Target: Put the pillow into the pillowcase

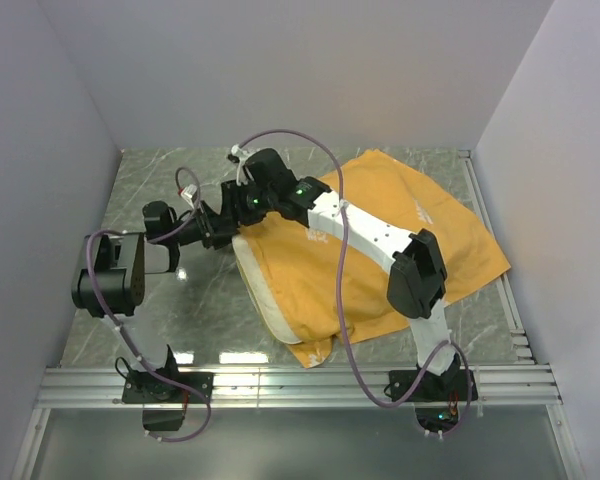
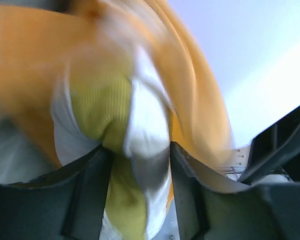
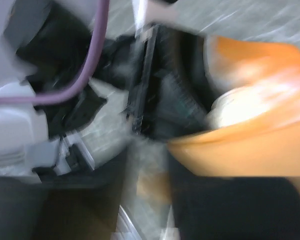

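Pillow [image 1: 252, 282] mostly in orange pillowcase [image 1: 455, 240], cream left edge showing. Left gripper [image 2: 137, 152] straddles its yellowish corner; I can't tell grip. Right gripper [image 3: 147, 172] released.

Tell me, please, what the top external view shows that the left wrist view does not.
Only top external: the left arm, most of the right arm, and the pillowcase spread on the table, covering most of the pillow. Only left wrist: the pillow's yellowish edge and white fabric between the left gripper's fingers, close up and blurred. Both: orange pillowcase around the cream pillow.
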